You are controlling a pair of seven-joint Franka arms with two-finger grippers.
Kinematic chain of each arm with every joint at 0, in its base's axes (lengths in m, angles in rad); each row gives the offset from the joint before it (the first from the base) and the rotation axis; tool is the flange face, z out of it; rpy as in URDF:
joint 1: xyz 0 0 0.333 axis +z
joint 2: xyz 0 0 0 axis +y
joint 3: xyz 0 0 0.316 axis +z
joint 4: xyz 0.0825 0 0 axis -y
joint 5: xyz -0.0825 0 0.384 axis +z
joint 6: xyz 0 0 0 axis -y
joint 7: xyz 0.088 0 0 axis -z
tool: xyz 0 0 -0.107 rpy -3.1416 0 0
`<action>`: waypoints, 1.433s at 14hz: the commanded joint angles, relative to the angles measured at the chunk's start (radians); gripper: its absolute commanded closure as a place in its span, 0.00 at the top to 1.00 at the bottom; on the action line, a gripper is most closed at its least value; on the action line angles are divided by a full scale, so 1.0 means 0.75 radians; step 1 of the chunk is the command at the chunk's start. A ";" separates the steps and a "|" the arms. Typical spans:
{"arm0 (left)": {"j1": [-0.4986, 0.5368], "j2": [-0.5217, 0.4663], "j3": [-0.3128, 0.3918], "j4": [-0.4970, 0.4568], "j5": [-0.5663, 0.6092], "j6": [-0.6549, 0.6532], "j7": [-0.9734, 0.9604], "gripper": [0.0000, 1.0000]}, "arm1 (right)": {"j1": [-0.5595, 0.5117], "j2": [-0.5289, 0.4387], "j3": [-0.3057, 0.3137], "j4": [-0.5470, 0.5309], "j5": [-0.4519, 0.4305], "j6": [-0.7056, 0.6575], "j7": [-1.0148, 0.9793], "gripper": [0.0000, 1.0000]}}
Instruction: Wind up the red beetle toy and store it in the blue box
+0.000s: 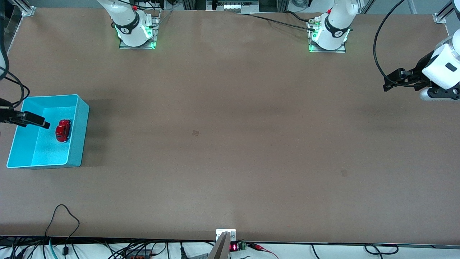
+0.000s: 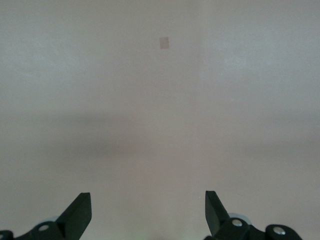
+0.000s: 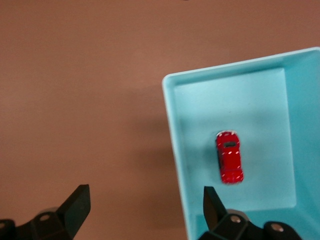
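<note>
The red beetle toy [image 1: 63, 130] lies on the floor of the blue box [image 1: 81, 133], at the right arm's end of the table. In the right wrist view the toy [image 3: 229, 157] sits inside the box [image 3: 172, 130]. My right gripper [image 1: 40, 122] is open and empty, up in the air over the box. In its wrist view [image 3: 145, 192] one finger is over the box and the other over the bare table. My left gripper [image 1: 391, 81] is open and empty over bare table at the left arm's end, also seen in its wrist view [image 2: 148, 197].
A small square mark [image 1: 196, 133] is on the brown table near its middle, also in the left wrist view [image 2: 164, 42]. Cables and a small display [image 1: 233, 247] lie along the table's edge nearest the front camera.
</note>
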 commanded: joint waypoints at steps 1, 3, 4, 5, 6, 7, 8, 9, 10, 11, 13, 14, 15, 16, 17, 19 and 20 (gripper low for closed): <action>0.009 0.006 -0.010 0.032 -0.001 -0.027 0.009 1.00 | 0.135 -0.095 -0.077 0.019 0.016 -0.134 0.082 1.00; 0.009 0.004 -0.010 0.032 -0.001 -0.027 0.011 1.00 | 0.329 -0.167 -0.234 0.027 0.014 -0.209 0.131 1.00; 0.009 0.006 -0.010 0.032 -0.001 -0.027 0.009 1.00 | 0.397 -0.183 -0.277 0.052 0.014 -0.258 0.147 1.00; 0.009 0.006 -0.010 0.032 -0.001 -0.027 0.009 1.00 | 0.395 -0.185 -0.280 0.066 0.014 -0.287 0.143 1.00; 0.009 0.006 -0.010 0.032 -0.001 -0.027 0.009 1.00 | 0.371 -0.183 -0.278 0.083 0.018 -0.294 0.131 1.00; 0.009 0.006 -0.010 0.032 -0.001 -0.027 0.009 1.00 | 0.332 -0.175 -0.266 0.099 0.018 -0.306 0.119 1.00; 0.009 0.006 -0.010 0.032 -0.001 -0.027 0.009 1.00 | 0.326 -0.173 -0.259 0.136 0.018 -0.330 0.096 1.00; 0.009 0.006 -0.010 0.032 -0.001 -0.027 0.009 1.00 | 0.340 -0.173 -0.255 0.160 0.016 -0.375 0.108 1.00; 0.009 0.006 -0.010 0.032 -0.001 -0.027 0.009 1.00 | 0.352 -0.175 -0.251 0.165 0.002 -0.414 0.117 1.00; 0.009 0.006 -0.010 0.032 -0.001 -0.027 0.009 1.00 | 0.369 -0.179 -0.251 0.152 -0.024 -0.412 0.127 1.00; 0.009 0.006 -0.010 0.032 -0.001 -0.027 0.009 1.00 | 0.454 -0.183 -0.251 0.134 -0.157 -0.386 0.147 1.00; 0.009 0.006 -0.010 0.032 -0.001 -0.027 0.009 1.00 | 0.475 -0.200 -0.251 0.104 -0.176 -0.353 0.170 1.00; 0.009 0.006 -0.010 0.032 -0.001 -0.027 0.009 1.00 | 0.475 -0.222 -0.251 0.065 -0.176 -0.321 0.174 1.00; 0.009 0.006 -0.010 0.032 -0.001 -0.027 0.009 1.00 | 0.475 -0.255 -0.251 0.008 -0.176 -0.276 0.174 1.00; 0.009 0.006 -0.010 0.032 -0.001 -0.027 0.009 1.00 | 0.475 -0.285 -0.251 -0.044 -0.174 -0.235 0.176 1.00; 0.009 0.006 -0.010 0.032 -0.001 -0.027 0.009 1.00 | 0.473 -0.324 -0.253 -0.097 -0.164 -0.224 0.208 1.00; 0.009 0.006 -0.012 0.032 -0.001 -0.027 0.009 1.00 | 0.473 -0.341 -0.253 -0.120 -0.164 -0.220 0.221 1.00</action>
